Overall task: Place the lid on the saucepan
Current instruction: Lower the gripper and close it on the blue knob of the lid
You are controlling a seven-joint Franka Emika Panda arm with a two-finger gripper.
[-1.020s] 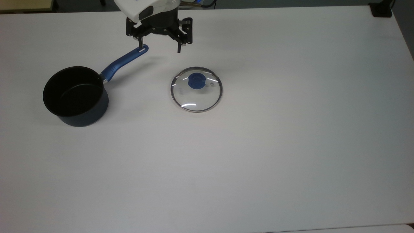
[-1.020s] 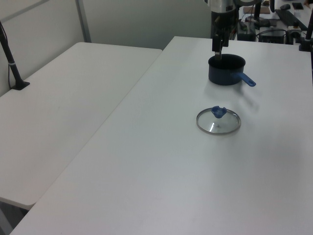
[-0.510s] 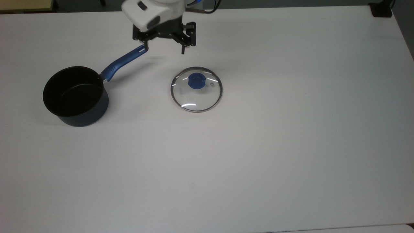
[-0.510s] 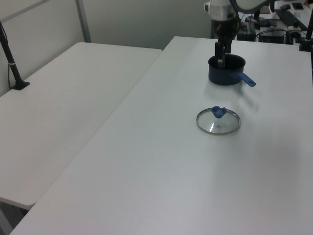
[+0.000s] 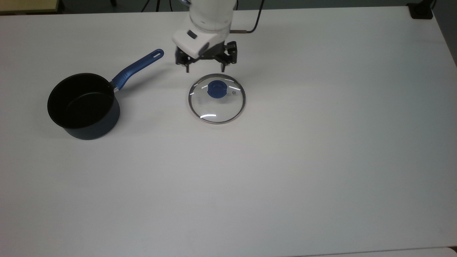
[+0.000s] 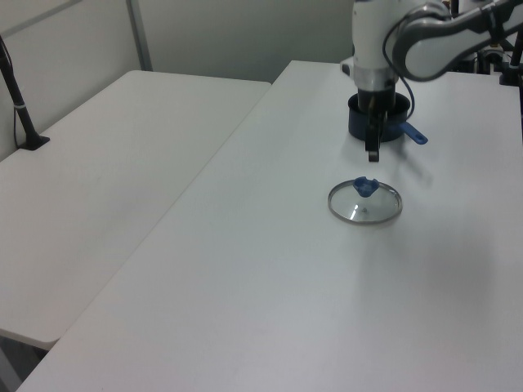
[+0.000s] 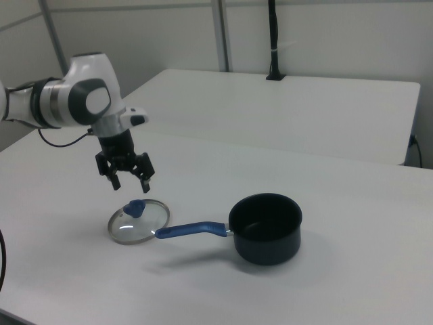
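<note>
A clear glass lid (image 5: 216,98) with blue knob lies flat at the top view's centre-left; the gripper (image 5: 205,68) hovers above, fingers apart.

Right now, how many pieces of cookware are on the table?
2: the saucepan at the top view's left, and the lid flat on the table near its middle, under the open gripper.
</note>
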